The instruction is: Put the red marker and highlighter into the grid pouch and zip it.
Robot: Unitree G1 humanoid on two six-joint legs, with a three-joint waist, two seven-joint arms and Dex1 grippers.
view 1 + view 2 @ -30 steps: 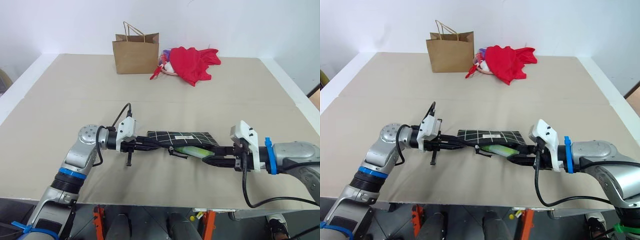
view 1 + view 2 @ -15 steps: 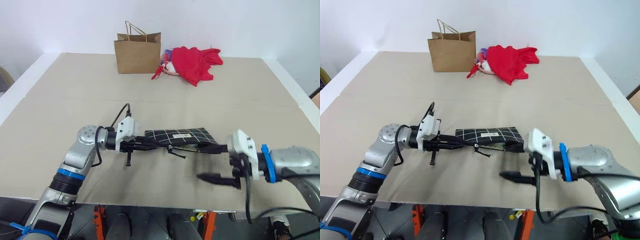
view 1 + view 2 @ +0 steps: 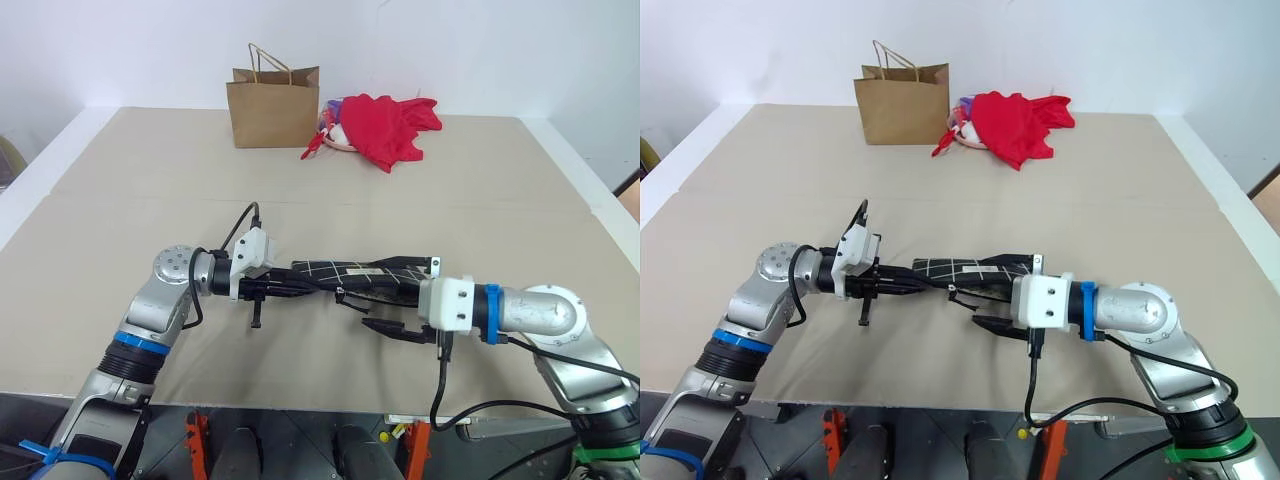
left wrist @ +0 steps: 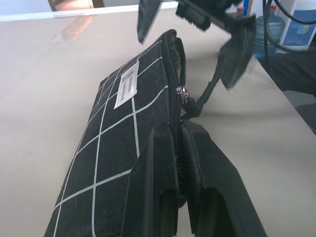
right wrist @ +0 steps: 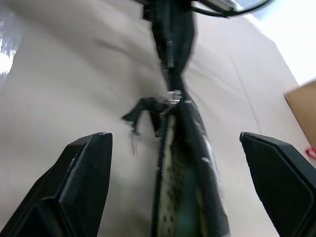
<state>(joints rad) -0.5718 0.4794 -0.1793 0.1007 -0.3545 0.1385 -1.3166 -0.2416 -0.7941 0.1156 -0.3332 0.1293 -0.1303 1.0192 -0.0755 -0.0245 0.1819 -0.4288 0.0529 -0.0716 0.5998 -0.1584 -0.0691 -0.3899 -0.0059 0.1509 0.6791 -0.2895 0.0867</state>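
Black fabric with thin white grid lines forms the grid pouch (image 3: 365, 275), held above the table (image 3: 480, 190) by the left gripper (image 4: 178, 163), which is clamped fully closed on the pouch's zipper end. The pouch carries a small white label (image 4: 126, 90); its print is too small to read. The right gripper (image 5: 173, 163) faces the pouch's far, partly unzipped end, jaws spread wide and holding nothing, with the dark zipper pull (image 5: 140, 109) hanging between them.

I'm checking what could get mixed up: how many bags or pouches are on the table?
2: the grid pouch, held near the front by the left gripper, and a brown paper bag at the far edge.
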